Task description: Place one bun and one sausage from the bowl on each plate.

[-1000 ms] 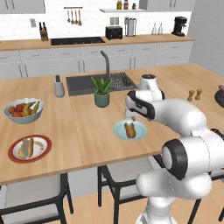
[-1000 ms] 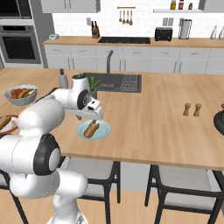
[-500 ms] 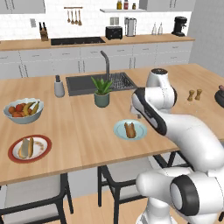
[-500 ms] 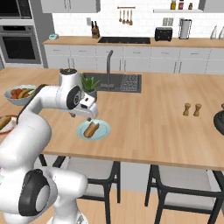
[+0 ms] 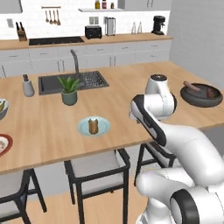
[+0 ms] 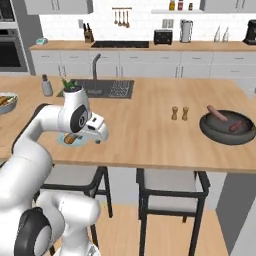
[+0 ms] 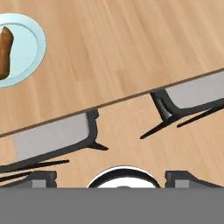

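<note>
The pale blue plate [image 5: 82, 128] lies on the wooden island with one tan-brown bun [image 5: 92, 125] on it. In the hand view that plate [image 7: 28, 41] sits at the top left, and the bun [image 7: 5, 51] is cut by the frame edge. My gripper [image 6: 100, 134] hangs open and empty just right of the plate, over the island's front edge; its fingertips [image 7: 43, 178] stand wide apart around nothing. The dark bowl [image 6: 212, 131] rests far right with two reddish-brown sausages [image 6: 216, 112] in it. The red-rimmed plate [image 5: 2, 146] peeks in at the far left.
Salt and pepper shakers [image 6: 179, 113] stand left of the dark bowl. A potted plant [image 5: 69, 89], a sink [image 5: 89, 81] and a soap dispenser [image 5: 27, 86] are behind the blue plate. A fruit bowl [image 6: 5, 101] sits far left. Stools [image 5: 96, 164] stand under the island's front edge.
The whole picture has slid left, so the base has driven right and the dark bowl has come into view. The hand has drawn back from above the blue plate toward the island's edge, still open.
</note>
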